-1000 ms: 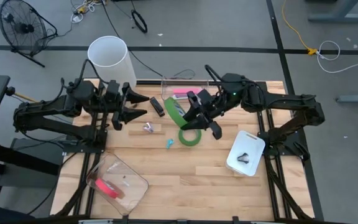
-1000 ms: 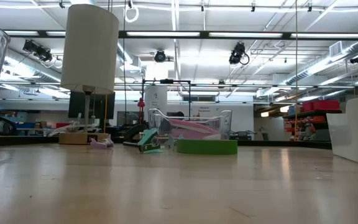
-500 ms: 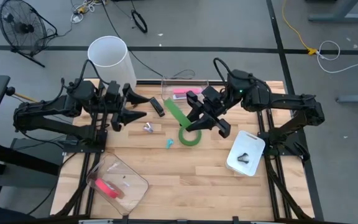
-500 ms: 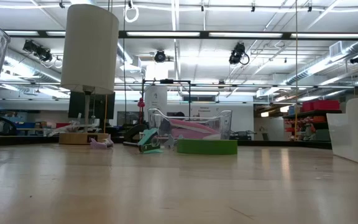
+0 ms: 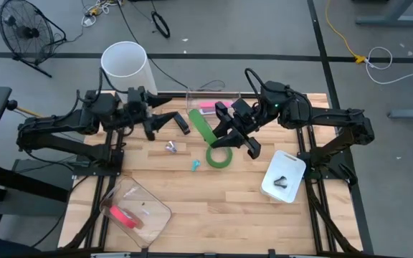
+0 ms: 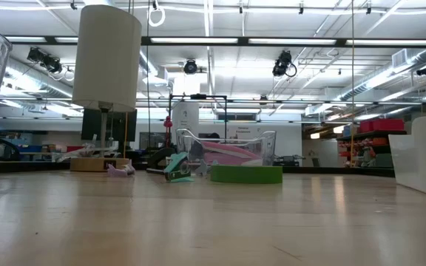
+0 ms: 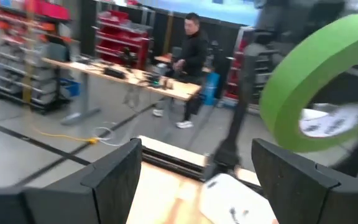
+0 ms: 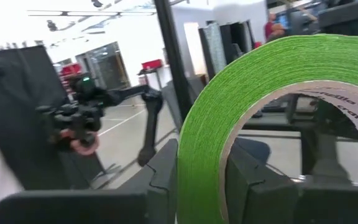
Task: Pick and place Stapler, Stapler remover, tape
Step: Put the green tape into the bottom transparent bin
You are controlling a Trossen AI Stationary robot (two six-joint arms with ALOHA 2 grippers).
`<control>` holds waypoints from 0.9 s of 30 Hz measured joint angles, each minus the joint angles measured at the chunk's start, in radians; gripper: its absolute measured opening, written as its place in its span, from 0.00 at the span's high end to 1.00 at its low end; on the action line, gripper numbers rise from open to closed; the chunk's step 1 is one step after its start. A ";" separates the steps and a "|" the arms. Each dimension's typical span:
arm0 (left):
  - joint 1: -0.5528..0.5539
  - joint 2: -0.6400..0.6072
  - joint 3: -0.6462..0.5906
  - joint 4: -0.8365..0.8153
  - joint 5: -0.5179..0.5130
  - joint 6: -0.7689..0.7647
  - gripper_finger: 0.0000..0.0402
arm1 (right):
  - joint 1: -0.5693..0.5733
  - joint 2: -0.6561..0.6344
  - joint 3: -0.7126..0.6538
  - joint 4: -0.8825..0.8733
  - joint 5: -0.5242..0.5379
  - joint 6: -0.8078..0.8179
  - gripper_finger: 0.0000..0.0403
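My right gripper [image 5: 214, 133] is clamped on the wall of a green tape roll [image 5: 201, 127], one finger inside the ring and one outside, so the roll stands on edge in the air over the table [image 5: 214, 215] rather than lying flat. Held that way it stays clear of the second green roll [image 5: 219, 157], which lies flat on the wood at about five o'clock from it. My left gripper [image 5: 165, 122] hangs at nine o'clock of the lifted roll, fingers spread wide and empty, pointing toward it. A black stapler [image 5: 181, 122] lies just beside those fingers. The clear box [image 5: 214, 97] with something pink in it sits at twelve o'clock of the tape, but I judge the clear tray at the front left the likelier drop spot
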 joint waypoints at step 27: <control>-0.009 0.208 -0.002 0.338 -0.025 0.056 0.24 | -0.006 0.000 0.000 -0.098 0.229 -0.086 0.81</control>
